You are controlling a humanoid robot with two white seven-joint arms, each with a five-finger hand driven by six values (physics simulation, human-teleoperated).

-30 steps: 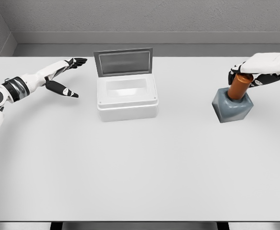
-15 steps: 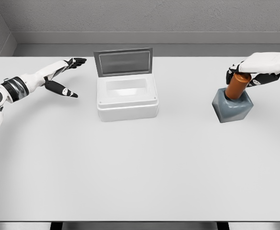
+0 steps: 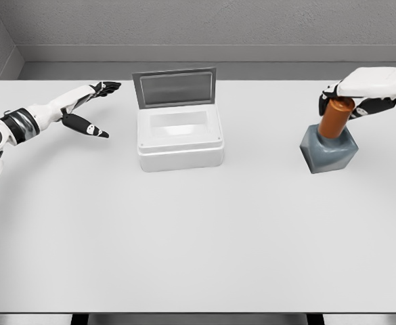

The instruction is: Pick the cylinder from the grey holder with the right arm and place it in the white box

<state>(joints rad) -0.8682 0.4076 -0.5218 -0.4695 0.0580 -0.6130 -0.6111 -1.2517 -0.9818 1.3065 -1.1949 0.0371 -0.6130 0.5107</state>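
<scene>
An orange-brown cylinder [image 3: 334, 118] stands tilted in the grey holder [image 3: 327, 152] at the right of the table, most of its length showing above the holder's mouth. My right hand [image 3: 350, 100] is shut on the cylinder's top end, its dark fingers wrapped round it. The white box [image 3: 179, 139] sits left of the middle with its grey lid [image 3: 174, 87] standing open at the back. My left hand [image 3: 93, 108] hovers over the table to the left of the box, fingers spread and holding nothing.
The white table [image 3: 198, 237] stretches wide in front of the box and holder. A grey wall [image 3: 198, 27] runs along the table's back edge.
My right hand has risen a little with the cylinder, drawing it further out of the holder. The left arm has stayed where it was.
</scene>
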